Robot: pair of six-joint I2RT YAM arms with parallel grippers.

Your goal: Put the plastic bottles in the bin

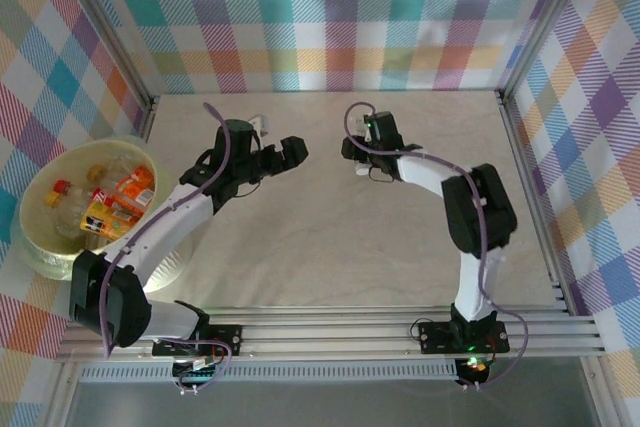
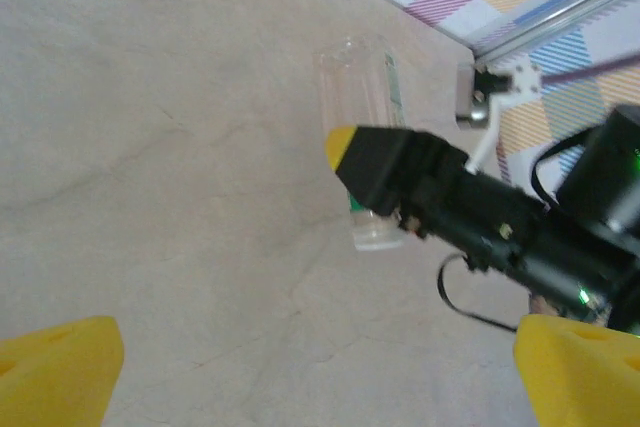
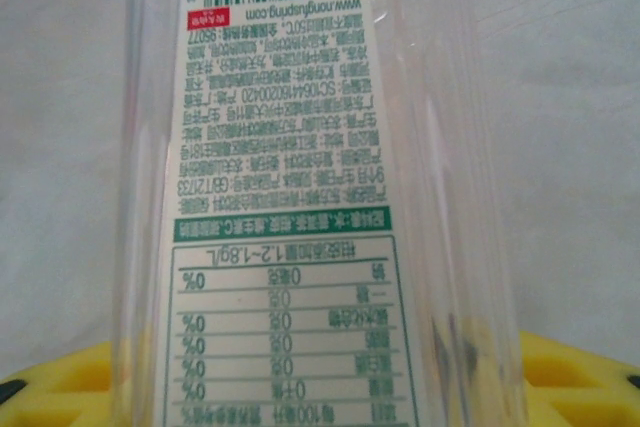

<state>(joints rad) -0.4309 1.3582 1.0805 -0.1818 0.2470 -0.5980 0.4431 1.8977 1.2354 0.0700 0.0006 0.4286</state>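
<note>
A clear plastic bottle [image 3: 300, 147] with a white and green printed label sits between the yellow fingers [image 3: 575, 377] of my right gripper [image 3: 320, 387], which is shut on it. In the left wrist view the same bottle [image 2: 358, 82] is held in the right gripper [image 2: 375, 172]. From above, the right gripper [image 1: 358, 152] is at the table's back middle. My left gripper [image 1: 292, 152] hovers just left of it, open and holding nothing, its yellow fingertips [image 2: 60, 372] wide apart. The pale yellow bin [image 1: 35, 247] at the left holds several bottles [image 1: 120, 202] with orange, red and yellow labels.
Plaid cloth walls and aluminium frame rails [image 1: 530, 197] close in the beige table [image 1: 330, 247]. The left arm's links [image 1: 150, 237] pass right next to the bin. A dark cable loop [image 2: 470, 302] hangs off the right arm.
</note>
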